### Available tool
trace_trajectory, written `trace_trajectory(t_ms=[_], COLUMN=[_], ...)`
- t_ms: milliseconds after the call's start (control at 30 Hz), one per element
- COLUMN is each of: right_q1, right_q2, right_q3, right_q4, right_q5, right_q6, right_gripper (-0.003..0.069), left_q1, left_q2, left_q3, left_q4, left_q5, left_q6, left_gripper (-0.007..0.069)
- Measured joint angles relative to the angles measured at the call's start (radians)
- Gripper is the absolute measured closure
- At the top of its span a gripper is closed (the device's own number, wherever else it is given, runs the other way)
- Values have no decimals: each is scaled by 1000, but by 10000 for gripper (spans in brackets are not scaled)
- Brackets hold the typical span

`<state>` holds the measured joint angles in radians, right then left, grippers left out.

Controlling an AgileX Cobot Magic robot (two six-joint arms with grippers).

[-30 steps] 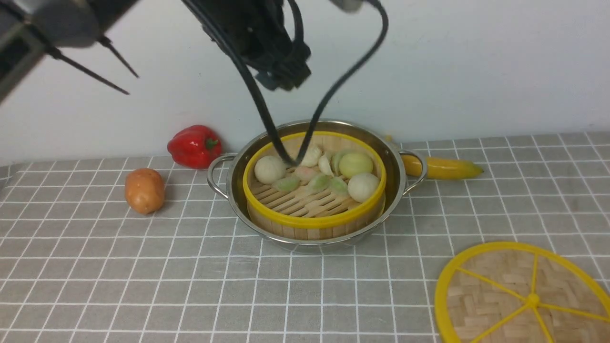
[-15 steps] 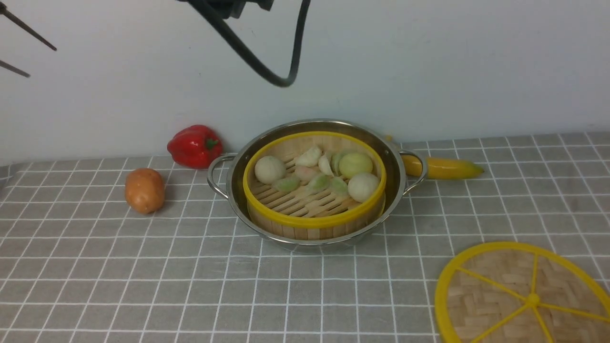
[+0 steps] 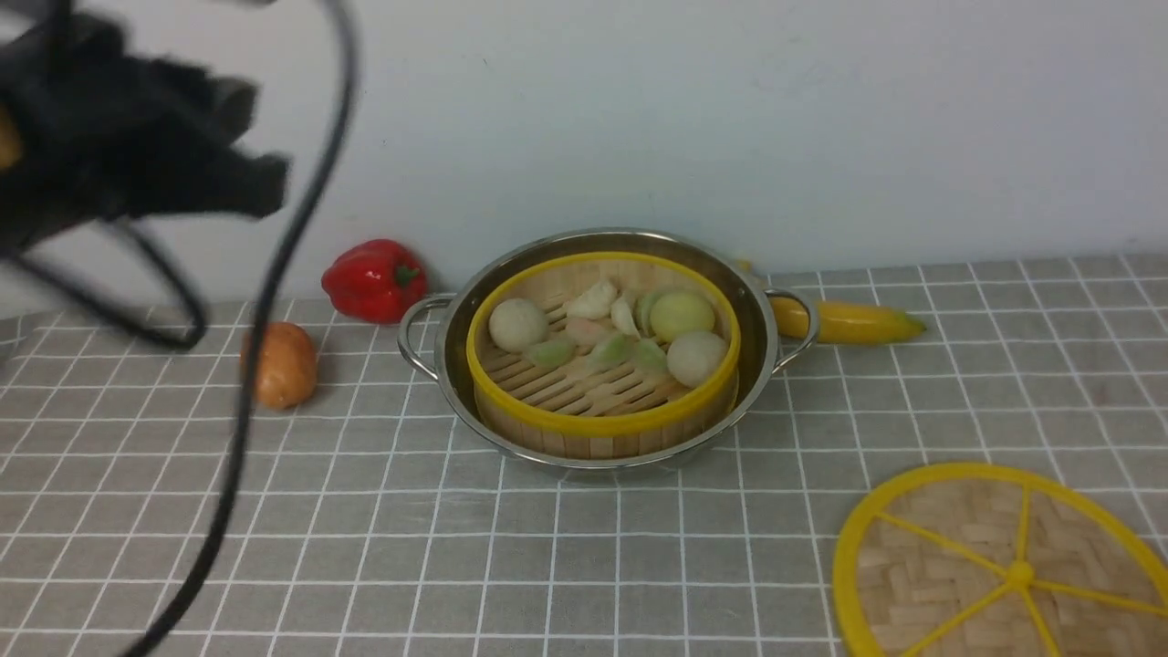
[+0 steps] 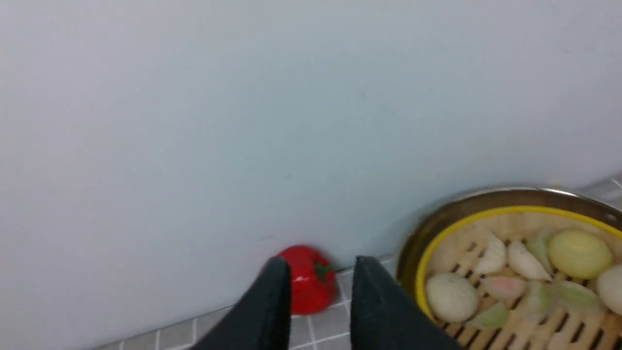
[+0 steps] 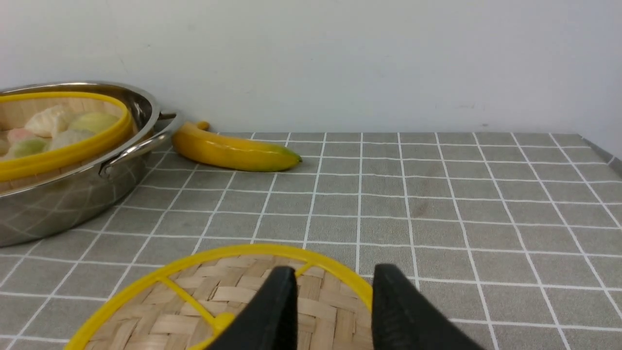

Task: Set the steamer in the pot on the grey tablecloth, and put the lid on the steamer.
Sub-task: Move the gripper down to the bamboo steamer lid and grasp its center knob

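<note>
Right fingers (image 5: 267, 316), parted and empty over the lid (image 5: 243, 291), are too far right to pinch its knob (image 5: 221, 322) squarely; left fingers (image 4: 267, 311), narrowly apart, hold nothing.

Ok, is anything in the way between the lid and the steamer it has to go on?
Nothing visible. The lid lies on the grey tablecloth, only bare cloth between it and the open steamer in the pot. The banana lies behind the pot, off that path.
</note>
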<state>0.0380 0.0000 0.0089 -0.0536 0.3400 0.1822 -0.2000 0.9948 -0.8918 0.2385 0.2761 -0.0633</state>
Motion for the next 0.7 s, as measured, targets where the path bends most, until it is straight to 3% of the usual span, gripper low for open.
trace_trajectory(t_ms=[133,300,533,700], right_q1=[0,0,0,0], right_q2=[0,0,0,0], right_q3=[0,0,0,0], right_q4=[0,0,0,0], right_q5=[0,0,0,0], right_q6=[0,0,0,0], right_gripper=[416,416,416,416], left_q1=[232,358,387,388], left_q2=[-312,-546,-775,-920], left_q3=[412,676,871,900], left_q4=[-68,-75,-74,-75], left_q5=[-205,-224,-181,-27], left_q6=[-34,-78,-84,-94], left_gripper=[447,433,419,405])
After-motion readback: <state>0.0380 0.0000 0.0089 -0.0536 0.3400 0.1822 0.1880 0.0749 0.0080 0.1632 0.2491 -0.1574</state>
